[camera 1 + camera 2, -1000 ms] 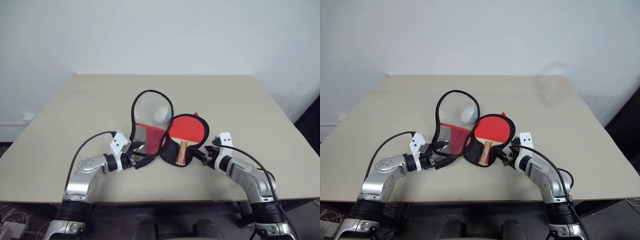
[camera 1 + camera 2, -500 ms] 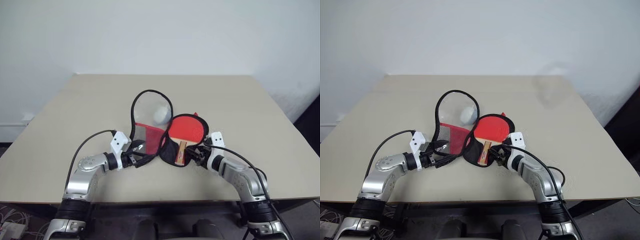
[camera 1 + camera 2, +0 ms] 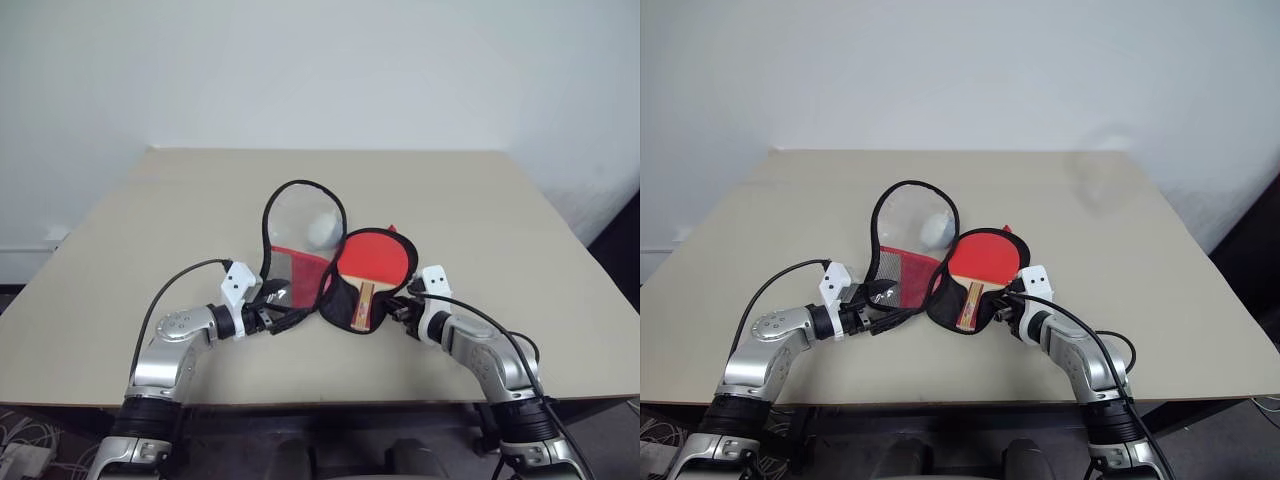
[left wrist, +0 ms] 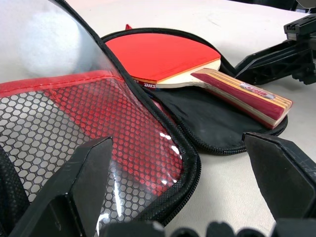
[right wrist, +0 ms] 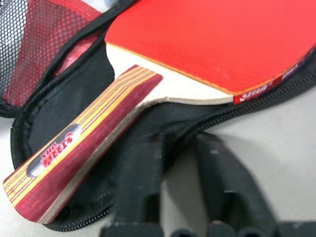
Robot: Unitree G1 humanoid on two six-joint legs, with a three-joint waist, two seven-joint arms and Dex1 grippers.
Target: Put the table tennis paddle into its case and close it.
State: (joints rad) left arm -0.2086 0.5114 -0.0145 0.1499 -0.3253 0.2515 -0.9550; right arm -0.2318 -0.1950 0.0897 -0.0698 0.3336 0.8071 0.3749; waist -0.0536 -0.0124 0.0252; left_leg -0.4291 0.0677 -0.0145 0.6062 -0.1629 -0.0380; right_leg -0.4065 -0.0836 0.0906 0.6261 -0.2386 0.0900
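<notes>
The table tennis paddle [image 3: 372, 262] lies on the open case's [image 3: 352, 305] black half, handle toward the robot. The right gripper [image 3: 400, 309], nearer, is pinched on the zipper rim beside the handle. The left gripper [image 4: 177, 197] gapes around the flap's edge.

You are looking down on a plain beige surface [image 3: 180, 230] whose far edge meets a white wall. On it, nearer the near edge than the far one and about midway between the left and right edges, the case [image 3: 345, 312] lies unzipped. Its black half rests flat on the surface; its other half, with clear window and red mesh, stands tilted up toward the left edge. The table tennis paddle [image 3: 373, 262] lies on the black half, red face up, handle pointing to the near edge.
</notes>
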